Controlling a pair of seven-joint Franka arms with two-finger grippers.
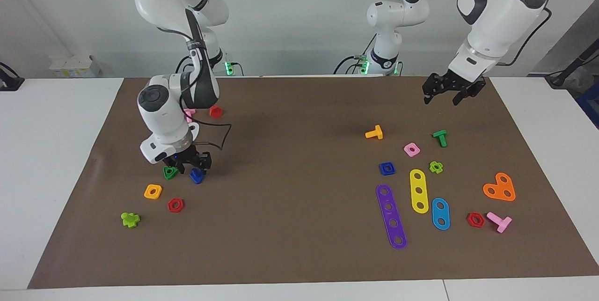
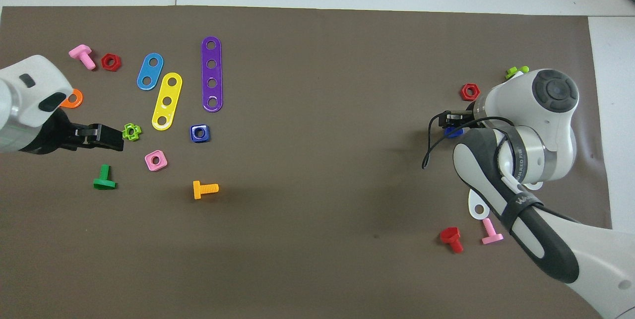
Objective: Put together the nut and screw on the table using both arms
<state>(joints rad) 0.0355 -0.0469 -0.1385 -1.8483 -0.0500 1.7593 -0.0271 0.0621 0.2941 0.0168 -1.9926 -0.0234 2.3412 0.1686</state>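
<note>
The dark-blue screw (image 1: 197, 177) lies at the right arm's end of the brown mat (image 1: 299, 226), beside a green triangular nut (image 1: 170, 172). My right gripper (image 1: 192, 166) is down low, right over the screw, whose blue edge shows under it in the overhead view (image 2: 452, 133). The dark-blue square nut (image 1: 387, 168) lies flat on the mat at the left arm's end, also seen in the overhead view (image 2: 200, 133). My left gripper (image 1: 442, 99) is open and empty, raised over the mat near a green screw (image 1: 440, 137).
Near the right gripper lie an orange square nut (image 1: 153, 191), a red hex nut (image 1: 175, 205) and a lime piece (image 1: 130, 219). Around the blue nut lie a pink nut (image 1: 412, 149), orange screw (image 1: 374, 132), purple strip (image 1: 391, 216), yellow strip (image 1: 419, 191).
</note>
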